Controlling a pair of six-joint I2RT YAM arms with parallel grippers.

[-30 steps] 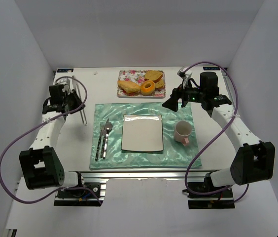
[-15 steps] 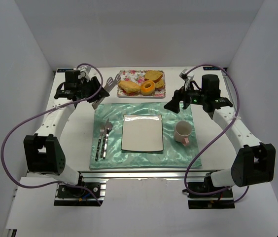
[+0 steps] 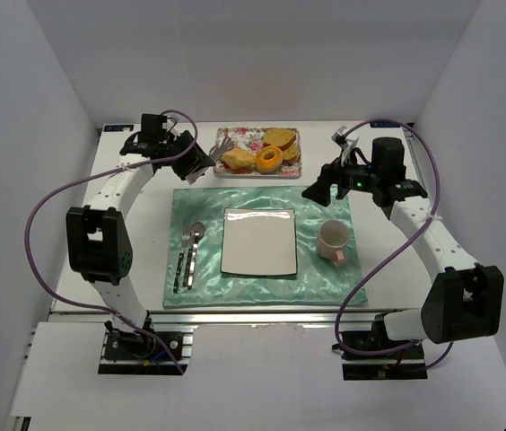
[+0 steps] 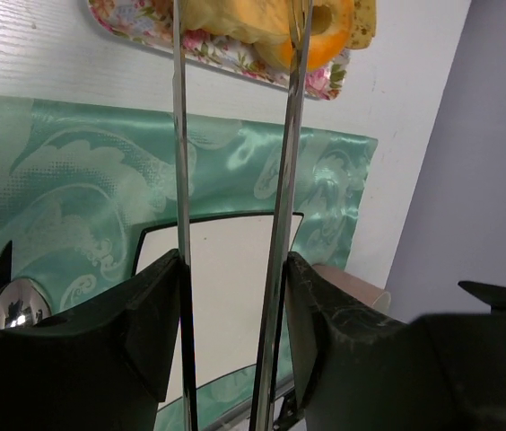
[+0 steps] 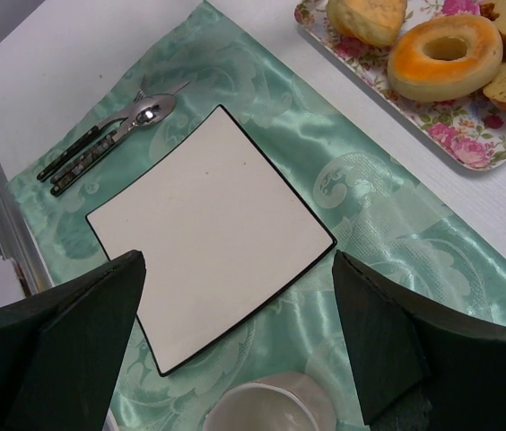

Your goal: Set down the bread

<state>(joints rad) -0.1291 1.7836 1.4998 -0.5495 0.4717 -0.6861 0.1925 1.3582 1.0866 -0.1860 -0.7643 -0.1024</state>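
Presently left gripper clamped on long silver metal tongs, reaching toward flowered rectangular tray at far centre of table. Tong arms apart; pale golden bread roll, lying at tray's left end, shows between them in wrist view. Tips cut off there, so contact cannot tell. Orange ring doughnut just right of roll. Right gripper fingers spread wide, hovering over far right of teal satin placemat. White square plate at mat centre, pink mug to its right.
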